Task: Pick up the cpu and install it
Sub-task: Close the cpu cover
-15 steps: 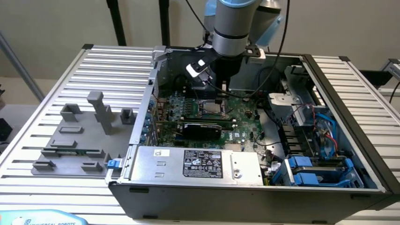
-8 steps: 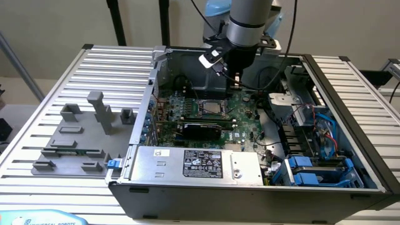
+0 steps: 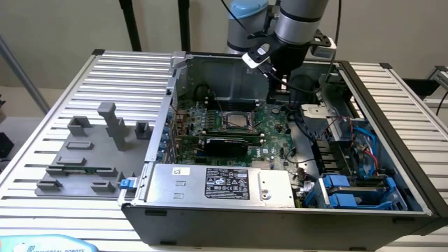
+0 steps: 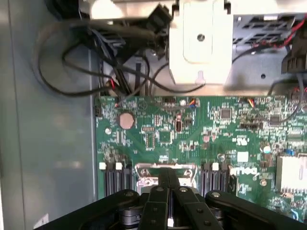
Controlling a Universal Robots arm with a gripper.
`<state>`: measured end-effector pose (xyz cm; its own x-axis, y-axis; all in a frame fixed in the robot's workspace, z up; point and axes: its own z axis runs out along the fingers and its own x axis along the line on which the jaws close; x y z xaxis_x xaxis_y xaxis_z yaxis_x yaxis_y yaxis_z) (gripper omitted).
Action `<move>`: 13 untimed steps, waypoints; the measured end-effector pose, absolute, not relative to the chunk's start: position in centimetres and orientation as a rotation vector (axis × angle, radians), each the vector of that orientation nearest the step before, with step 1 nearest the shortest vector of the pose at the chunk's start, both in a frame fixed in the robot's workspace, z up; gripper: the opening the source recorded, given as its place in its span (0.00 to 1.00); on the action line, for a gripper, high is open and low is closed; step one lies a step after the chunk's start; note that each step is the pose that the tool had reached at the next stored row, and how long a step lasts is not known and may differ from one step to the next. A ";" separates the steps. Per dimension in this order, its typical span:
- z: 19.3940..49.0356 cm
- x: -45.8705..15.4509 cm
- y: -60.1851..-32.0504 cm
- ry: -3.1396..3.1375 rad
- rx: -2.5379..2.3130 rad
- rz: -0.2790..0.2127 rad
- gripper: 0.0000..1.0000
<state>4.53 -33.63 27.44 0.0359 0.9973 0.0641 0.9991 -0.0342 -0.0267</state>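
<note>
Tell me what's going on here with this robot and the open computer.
A robot arm's gripper hangs inside an open computer case, just above the green motherboard. Its fingers are shut, with nothing visible between them. In the exterior view, a pale silver chip appears to sit in the socket mid-board, apart from the gripper. Grey blocks stand on the table at the exterior view's left.

Green board [image 3: 231, 137], speckled with tiny parts. Grey blocks [image 3: 91, 152] at the exterior view's left, on a pale ribbed table [image 3: 42, 121]. Blue clips [image 3: 343, 191] lower right. The cpu [image 3: 236, 122] seems silver. Black gripper [image 4: 168, 178].
</note>
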 end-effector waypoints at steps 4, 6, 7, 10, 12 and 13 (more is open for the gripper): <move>27.4 6.2 -33.8 -2.133 -2.210 -0.034 0.11; 27.1 6.6 -33.8 -2.133 -2.210 -0.033 0.11; 26.9 6.6 -33.9 -2.133 -2.210 -0.033 0.11; 26.4 6.6 -34.0 -2.133 -2.210 -0.033 0.11; 26.0 6.6 -34.0 -2.133 -2.210 -0.033 0.11; 25.8 6.6 -34.0 -2.133 -2.210 -0.033 0.11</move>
<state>6.60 -33.99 25.84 0.0365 0.9973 0.0641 0.9988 -0.0342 -0.0358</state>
